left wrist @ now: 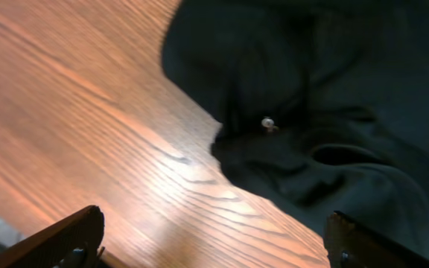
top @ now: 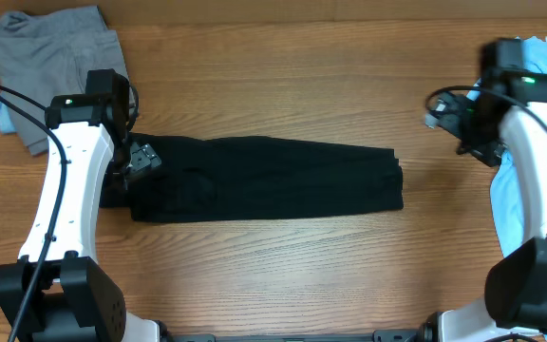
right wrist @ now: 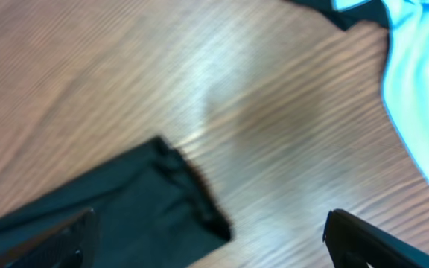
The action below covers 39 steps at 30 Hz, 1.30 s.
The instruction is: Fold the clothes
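Note:
The clothes lie on the wooden table. A black shirt [top: 273, 179] is folded into a long flat strip across the middle. My left gripper [top: 141, 157] hovers over the strip's left end, open and empty. In the left wrist view the black shirt [left wrist: 334, 97] shows a small white button [left wrist: 268, 123], and the left gripper [left wrist: 213, 249] spans bare wood beside the cloth. My right gripper [top: 440, 109] is up at the far right, apart from the strip, open and empty. In the right wrist view the right gripper [right wrist: 211, 240] stands over bare wood beside the black shirt's [right wrist: 110, 208] right end.
A crumpled grey garment [top: 50, 52] sits at the back left corner, with a bit of light blue cloth [top: 3, 116] under it. A light blue T-shirt [top: 516, 204] lies along the right edge under the right arm, and its edge [right wrist: 419, 82] shows near the right gripper.

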Each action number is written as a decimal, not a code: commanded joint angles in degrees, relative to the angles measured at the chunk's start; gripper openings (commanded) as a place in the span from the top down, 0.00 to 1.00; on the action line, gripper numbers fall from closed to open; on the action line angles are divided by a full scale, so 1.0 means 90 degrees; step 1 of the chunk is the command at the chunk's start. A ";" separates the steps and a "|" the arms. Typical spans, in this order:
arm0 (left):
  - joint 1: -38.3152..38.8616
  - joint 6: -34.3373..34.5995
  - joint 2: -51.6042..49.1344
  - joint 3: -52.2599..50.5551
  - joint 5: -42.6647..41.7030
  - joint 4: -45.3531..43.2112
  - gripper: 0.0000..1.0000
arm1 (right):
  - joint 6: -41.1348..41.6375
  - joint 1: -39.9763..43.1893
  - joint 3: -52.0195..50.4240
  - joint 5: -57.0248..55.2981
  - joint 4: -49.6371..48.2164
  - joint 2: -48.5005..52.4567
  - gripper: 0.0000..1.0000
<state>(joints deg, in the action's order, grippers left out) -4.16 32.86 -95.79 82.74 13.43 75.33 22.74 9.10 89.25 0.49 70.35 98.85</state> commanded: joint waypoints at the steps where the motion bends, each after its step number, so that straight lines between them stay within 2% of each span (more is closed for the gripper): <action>1: -0.0034 0.0061 -0.0051 -0.0206 -0.0600 -0.0095 0.00 | -0.1015 0.0624 -0.0602 0.1071 -0.0357 0.0107 0.08; 3: -0.0034 0.0058 -0.0053 -0.0384 -0.0617 -0.0187 0.00 | -0.1054 0.0889 -0.1088 0.1307 -0.0714 0.0109 0.10; 6: -0.0034 0.0061 -0.0053 -0.0697 -0.0619 -0.0296 0.00 | -0.1705 0.0996 -0.1926 0.2297 -0.1370 0.0124 0.00; 8: -0.0036 0.0061 -0.0053 -0.0828 -0.0619 -0.0406 0.00 | -0.2057 0.0984 -0.2392 0.2948 -0.1804 0.0134 0.00; 12: -0.0036 0.0061 -0.0053 -0.0933 -0.0619 -0.0469 0.00 | -0.2130 0.0986 -0.3150 0.3249 -0.2523 0.0369 0.00; 21: -0.0034 0.0061 -0.0053 -0.0933 -0.0729 -0.0546 0.00 | -0.2176 0.0811 -0.3305 0.3772 -0.2696 0.1010 0.00; 28: -0.0036 0.0036 -0.0053 -0.0933 -0.0835 -0.0610 0.00 | -0.2171 -0.0141 -0.3310 0.3813 -0.2545 0.1562 0.00; 31: -0.0036 0.0032 -0.0053 -0.0933 -0.0835 -0.0607 0.00 | -0.2120 -0.0408 -0.3310 0.3789 -0.2552 0.1622 0.11; 35: -0.0036 -0.0051 -0.0053 -0.0933 -0.0833 -0.0588 0.00 | -0.1654 -0.0408 -0.3308 0.3388 -0.2630 0.1620 0.34; 37: -0.0036 -0.0083 -0.0053 -0.0933 -0.0833 -0.0585 0.00 | -0.1297 -0.0408 -0.3281 0.2875 -0.2669 0.1620 0.75; 39: -0.0036 -0.0083 -0.0053 -0.0933 -0.0835 -0.0585 0.00 | -0.1078 -0.0408 -0.3225 0.2489 -0.2640 0.1620 0.84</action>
<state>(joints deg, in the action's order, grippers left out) -4.16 32.82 -95.92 74.61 6.17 70.04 9.30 5.89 61.49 34.72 46.98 110.87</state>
